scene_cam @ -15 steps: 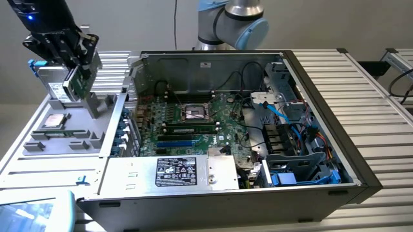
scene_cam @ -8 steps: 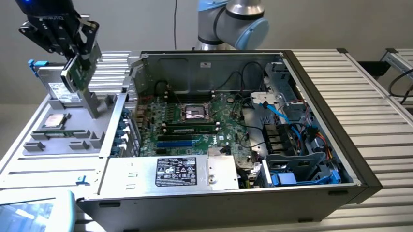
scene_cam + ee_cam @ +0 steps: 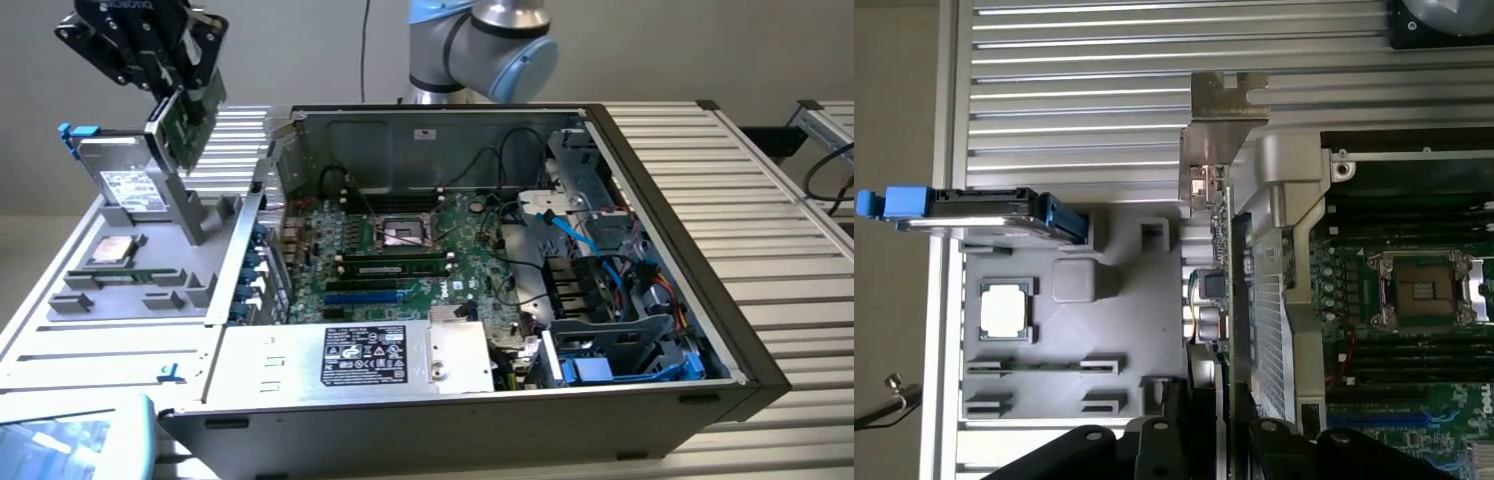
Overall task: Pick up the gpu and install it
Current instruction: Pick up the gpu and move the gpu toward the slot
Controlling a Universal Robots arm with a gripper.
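My gripper (image 3: 171, 92) hangs high at the exterior view's left, shut on the gpu (image 3: 187, 125). The card is lifted clear above the grey parts tray (image 3: 200, 290) and hangs on edge, slightly tilted. In the wrist view the gpu (image 3: 1222, 260) appears edge-on between my black fingers (image 3: 1154, 450), and its silver end bracket (image 3: 1222, 125) points away from the gripper (image 3: 1219, 440). The open computer case with its green motherboard (image 3: 387, 250) lies toward the exterior view's right of the card. The motherboard (image 3: 1414, 300) is also in the wrist view, beside the card.
On the tray stands a grey drive with a white label (image 3: 130, 190) and blue clips (image 3: 904, 203), with a processor chip (image 3: 1006, 310) lying flat near it. The case holds a power supply (image 3: 374, 355), cables and a drive cage (image 3: 614, 330). Ribbed aluminium table (image 3: 787, 200) surrounds everything.
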